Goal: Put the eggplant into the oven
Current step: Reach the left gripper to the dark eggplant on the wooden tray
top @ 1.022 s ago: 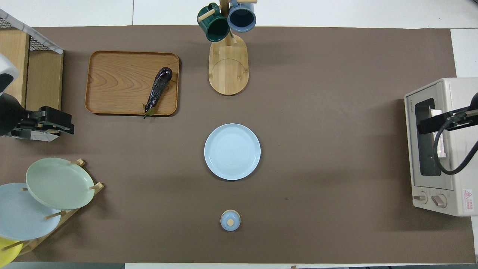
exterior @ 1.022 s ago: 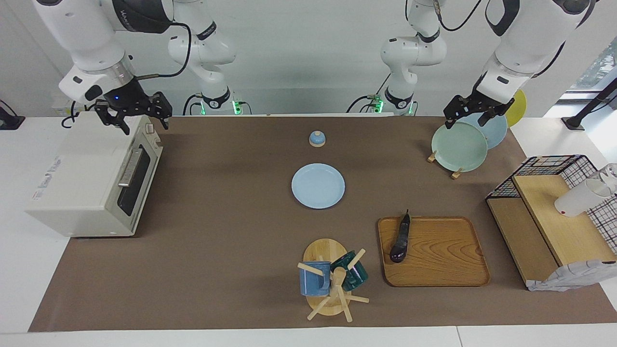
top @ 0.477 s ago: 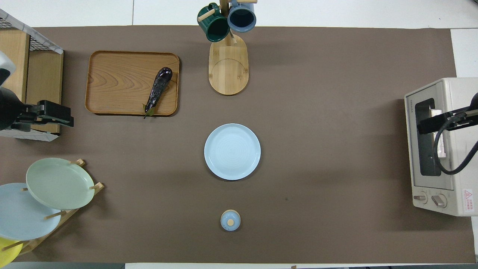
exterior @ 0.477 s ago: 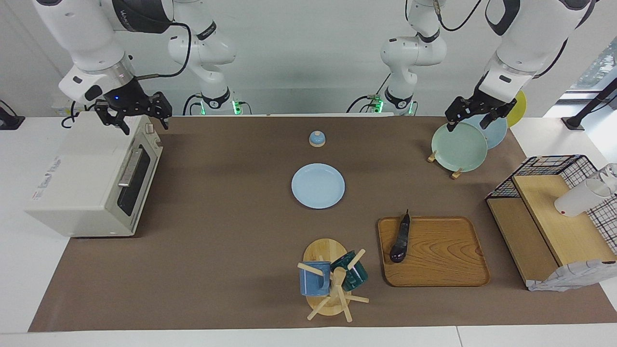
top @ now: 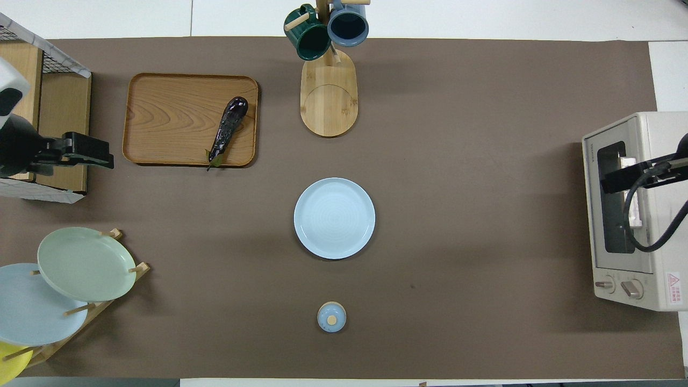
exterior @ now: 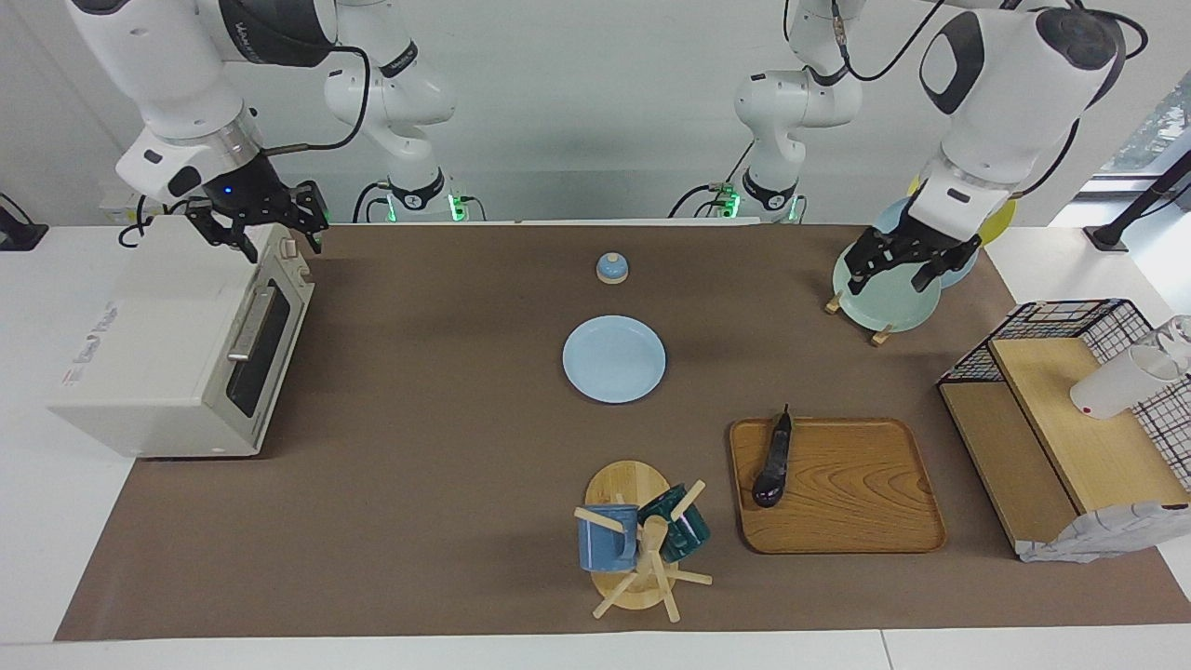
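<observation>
Open brown mat is seen between wooden tray [exterior: 837, 484] and oven [exterior: 181, 340]; only the blue plate [exterior: 614, 358] is found mid-tabletop, mug tree [exterior: 642, 549] beside the tray.

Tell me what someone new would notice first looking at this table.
Probably the dark eggplant lying on the wooden tray toward the left arm's end of the table, since nothing holds it. Next, the cream oven at the right arm's end, door shut, with the right hand up over its top. The left hand is raised by the wooden shelf, fingers open.
</observation>
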Controlling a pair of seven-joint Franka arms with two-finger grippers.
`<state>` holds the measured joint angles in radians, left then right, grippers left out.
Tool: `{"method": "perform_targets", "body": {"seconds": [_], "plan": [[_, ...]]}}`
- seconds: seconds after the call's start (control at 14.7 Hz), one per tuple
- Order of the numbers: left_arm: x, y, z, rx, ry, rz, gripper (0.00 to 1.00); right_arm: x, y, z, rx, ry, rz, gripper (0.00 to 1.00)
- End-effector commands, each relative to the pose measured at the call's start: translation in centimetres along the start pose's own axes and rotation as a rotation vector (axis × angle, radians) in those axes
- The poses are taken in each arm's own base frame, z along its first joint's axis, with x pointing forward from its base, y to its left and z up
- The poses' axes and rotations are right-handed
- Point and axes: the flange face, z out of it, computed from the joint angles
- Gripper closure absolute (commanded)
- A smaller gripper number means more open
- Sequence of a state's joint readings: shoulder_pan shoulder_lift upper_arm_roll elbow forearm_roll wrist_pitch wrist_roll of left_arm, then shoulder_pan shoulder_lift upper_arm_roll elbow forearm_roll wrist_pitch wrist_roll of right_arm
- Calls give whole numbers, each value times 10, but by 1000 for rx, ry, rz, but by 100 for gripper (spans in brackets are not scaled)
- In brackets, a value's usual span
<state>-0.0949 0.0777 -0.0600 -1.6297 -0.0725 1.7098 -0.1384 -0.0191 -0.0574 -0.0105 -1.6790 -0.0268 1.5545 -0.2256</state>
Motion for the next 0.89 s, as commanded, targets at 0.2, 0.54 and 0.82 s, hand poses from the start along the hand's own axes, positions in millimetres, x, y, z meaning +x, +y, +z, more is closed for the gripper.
{"method": "perform_targets", "body": {"seconds": [0.2,0.54,0.82], "plan": [[74,40,104,-40,7,165,0,-6,33,79,-26,22,80,100],[98,59,194,-39,11,304,0,6,47,109,-154,-46,32,100],[97,53,229,-66,7,445,4,2,57,118,-198,-60,5,100]]}}
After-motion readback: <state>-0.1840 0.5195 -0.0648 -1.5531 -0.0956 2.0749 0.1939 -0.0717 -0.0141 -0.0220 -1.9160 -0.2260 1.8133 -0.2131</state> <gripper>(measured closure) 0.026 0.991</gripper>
